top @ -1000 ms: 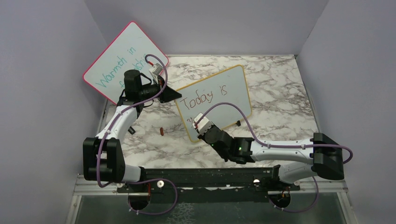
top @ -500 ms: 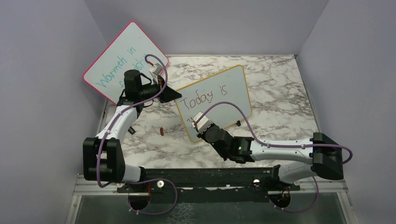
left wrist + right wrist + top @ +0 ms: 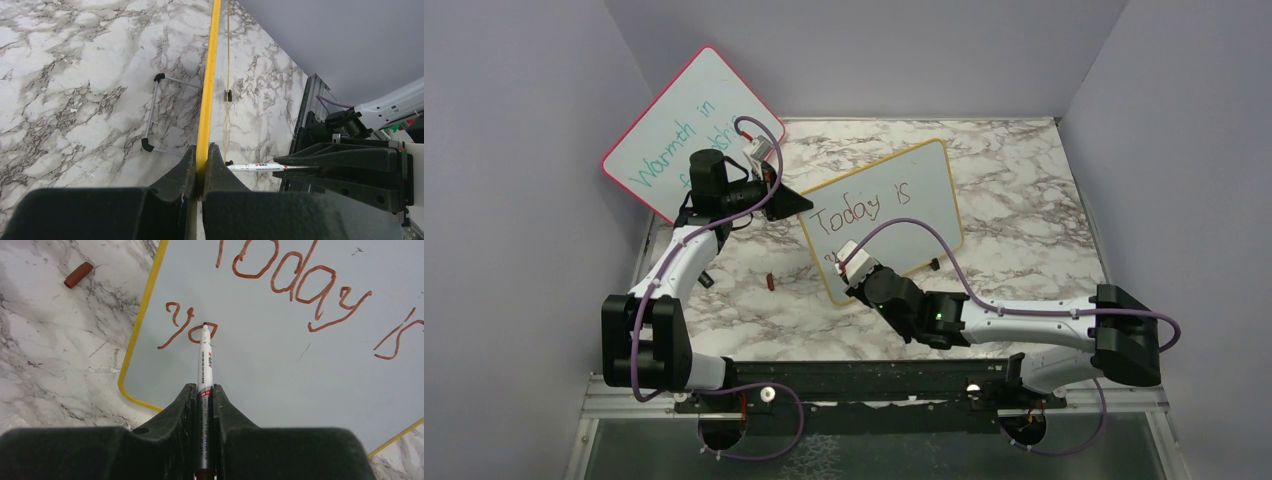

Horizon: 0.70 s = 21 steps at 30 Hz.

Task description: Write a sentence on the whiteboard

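Observation:
The yellow-framed whiteboard [image 3: 924, 185] stands tilted mid-table; it fills the right wrist view [image 3: 280, 365]. Red-brown writing reads "Today is" [image 3: 300, 285], with "yo" [image 3: 187, 326] begun below. My right gripper [image 3: 205, 390] is shut on a white marker [image 3: 205, 365] whose tip touches the "o". The marker also shows in the left wrist view [image 3: 260, 167]. My left gripper [image 3: 202, 152] is shut on the board's yellow edge [image 3: 207, 90] at its upper left corner [image 3: 802, 205].
A pink-framed board [image 3: 686, 125] with teal writing leans on the back left wall. The red-brown marker cap [image 3: 769, 281] lies on the marble left of the whiteboard, also in the right wrist view [image 3: 78, 274]. The board's wire stand [image 3: 152, 112] has black feet.
My right gripper has shifted slightly up and left along the board's lower left while writing. The left arm and the board have not moved.

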Available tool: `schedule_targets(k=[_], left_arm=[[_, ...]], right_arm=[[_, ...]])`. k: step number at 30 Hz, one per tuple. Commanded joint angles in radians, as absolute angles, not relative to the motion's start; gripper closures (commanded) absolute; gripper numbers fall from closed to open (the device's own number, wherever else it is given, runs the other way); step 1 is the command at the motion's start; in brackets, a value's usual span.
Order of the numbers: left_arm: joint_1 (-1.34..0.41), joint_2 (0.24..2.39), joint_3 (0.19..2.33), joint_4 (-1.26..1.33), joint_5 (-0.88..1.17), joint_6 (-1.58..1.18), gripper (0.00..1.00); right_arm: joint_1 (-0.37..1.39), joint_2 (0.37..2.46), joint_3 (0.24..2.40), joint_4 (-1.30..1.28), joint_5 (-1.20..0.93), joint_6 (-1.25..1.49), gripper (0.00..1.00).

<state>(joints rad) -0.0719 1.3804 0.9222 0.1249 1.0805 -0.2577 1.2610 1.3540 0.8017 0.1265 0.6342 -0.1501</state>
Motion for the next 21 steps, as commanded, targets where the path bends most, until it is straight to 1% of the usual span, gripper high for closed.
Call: schedule_targets(k=[1,10,15,21], left_arm=[[-0.071,1.395,0.916,0.063,1.02,-0.192,1.0],[-0.069,1.396,0.916,0.062,1.019,-0.192,1.0],[-0.069,1.396,0.916,0.062,1.02,-0.192,1.0],[-0.069,1.394,0.914,0.062,1.02,-0.192,1.0]], right_arm=[[1.25,1.345,0.818,0.094,0.597,-0.14,1.0],[1.25,1.302,0.799,0.088,0.598,-0.129,1.0],[1.25,1.261,0.786,0.125,0.637,-0.136,1.0],[1.245,1.284,0.79,0.118,0.701,-0.131,1.0]])
